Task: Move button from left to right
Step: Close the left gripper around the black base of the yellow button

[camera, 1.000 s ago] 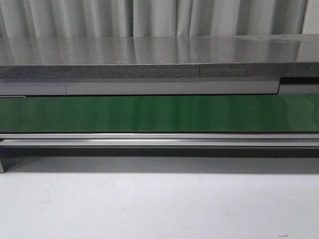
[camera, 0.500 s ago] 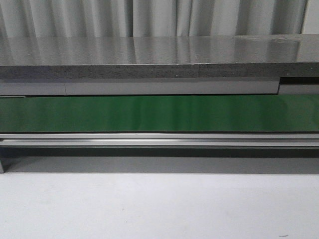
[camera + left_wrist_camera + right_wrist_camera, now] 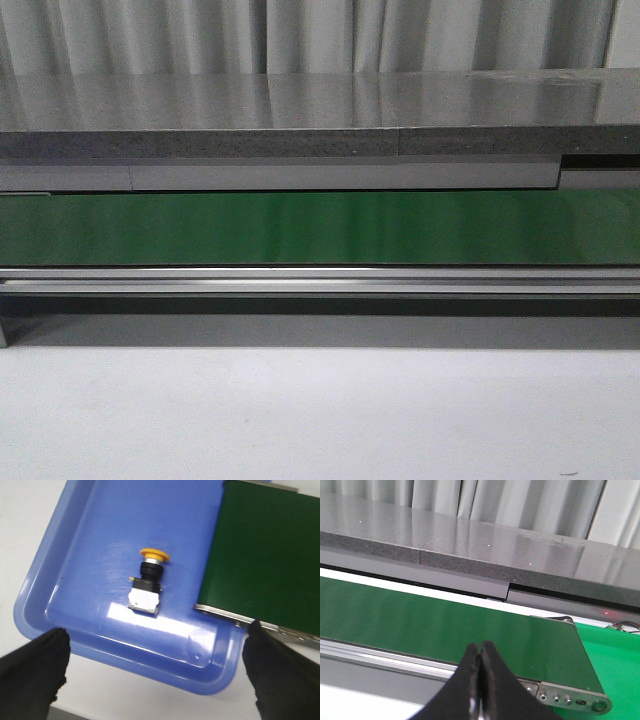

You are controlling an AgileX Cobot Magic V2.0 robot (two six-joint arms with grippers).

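Note:
In the left wrist view the button [image 3: 148, 582], with a round orange-yellow cap and a dark base with a pale end plate, lies on its side in a blue tray [image 3: 75, 560]. My left gripper [image 3: 155, 630] is open and empty above the tray's near rim, its two black fingers [image 3: 32, 672] spread wide on either side, apart from the button. In the right wrist view my right gripper [image 3: 480, 647] is shut and empty, its tips pressed together in front of the green conveyor belt [image 3: 445, 625]. Neither gripper nor the button shows in the front view.
The green conveyor belt [image 3: 320, 228] runs across the front view behind a metal rail [image 3: 320, 282], with a grey stone counter [image 3: 300, 110] behind. The belt's end [image 3: 265, 555] overlaps the tray's edge. White table [image 3: 320, 420] lies in front. The belt's right end roller bracket [image 3: 570, 697] is by the right gripper.

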